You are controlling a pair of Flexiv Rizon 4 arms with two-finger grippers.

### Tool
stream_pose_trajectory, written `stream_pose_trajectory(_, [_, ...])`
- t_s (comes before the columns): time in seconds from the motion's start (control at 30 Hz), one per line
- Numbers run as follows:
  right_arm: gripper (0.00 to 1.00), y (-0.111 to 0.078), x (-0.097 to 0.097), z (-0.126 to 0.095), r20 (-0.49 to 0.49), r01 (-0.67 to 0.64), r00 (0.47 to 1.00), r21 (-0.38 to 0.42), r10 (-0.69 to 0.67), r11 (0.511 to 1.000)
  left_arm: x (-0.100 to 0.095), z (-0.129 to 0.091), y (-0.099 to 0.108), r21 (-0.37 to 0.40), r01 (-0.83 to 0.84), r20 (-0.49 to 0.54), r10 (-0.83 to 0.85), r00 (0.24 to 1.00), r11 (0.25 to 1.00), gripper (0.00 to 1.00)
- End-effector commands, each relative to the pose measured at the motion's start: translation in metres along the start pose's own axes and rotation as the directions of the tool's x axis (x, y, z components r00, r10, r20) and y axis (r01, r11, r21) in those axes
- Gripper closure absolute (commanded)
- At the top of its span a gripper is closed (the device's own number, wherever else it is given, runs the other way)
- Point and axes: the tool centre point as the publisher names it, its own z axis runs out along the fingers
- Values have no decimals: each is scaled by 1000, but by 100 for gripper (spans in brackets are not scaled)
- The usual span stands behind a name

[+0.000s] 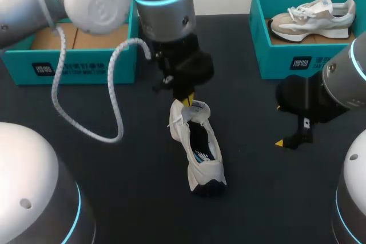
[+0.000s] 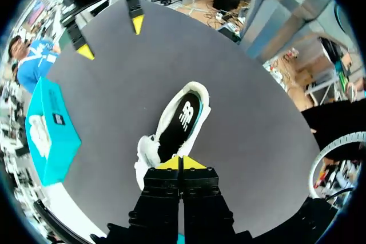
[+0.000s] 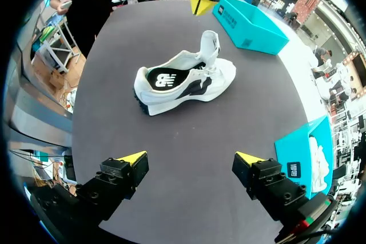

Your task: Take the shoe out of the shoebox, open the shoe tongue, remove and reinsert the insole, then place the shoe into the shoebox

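Head view: the shoe (image 1: 201, 152) stood on its sole on the dark counter (image 1: 143, 204), between the left shoebox (image 1: 74, 66) and the right shoebox (image 1: 286, 61) and outside both. Its heel pointed toward the robot. The tongue (image 1: 198, 106) stood upright, and the black insole (image 3: 162, 78) was seated inside.

The left gripper (image 1: 187, 100) hung over the toe end. Left wrist view: its fingers were clenched, tips pressed together just above the tongue. Could not tell whether any tongue fabric was pinched between them.

The right gripper (image 3: 191, 158) was beside the shoe and clear of it, fingers released and spread wide, holding nothing.

A second shoe (image 1: 313, 18) lay in the right shoebox. A white cable (image 1: 114, 101) looped over the counter by the left shoebox.
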Motion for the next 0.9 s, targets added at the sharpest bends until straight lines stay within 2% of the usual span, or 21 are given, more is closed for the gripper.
stream_pose_trajectory(0.03, [0,0,2,1,4,0,1000,-1,0,1000,0,16,-9,-9,-87,-10,87,996,996,100])
stream_pose_trajectory(0.17, [0,0,2,1,4,0,1000,-1,0,1000,1,28,-18,2,-141,-29,141,990,990,100])
stream_pose_trajectory(0.23, [0,0,2,1,4,0,1000,-1,0,1000,2,35,-22,6,-166,-4,166,986,986,100])
stream_pose_trajectory(0.27, [0,0,2,1,4,0,1000,-1,0,1000,2,37,-25,14,-162,-35,163,986,987,100])
stream_pose_trajectory(0.3, [0,0,2,1,4,0,1000,-1,0,1000,3,40,-27,12,-165,2,165,986,986,100])
stream_pose_trajectory(0.9, [0,0,2,1,4,0,1000,-1,0,1000,3,40,-27,12,-165,2,165,986,986,100])
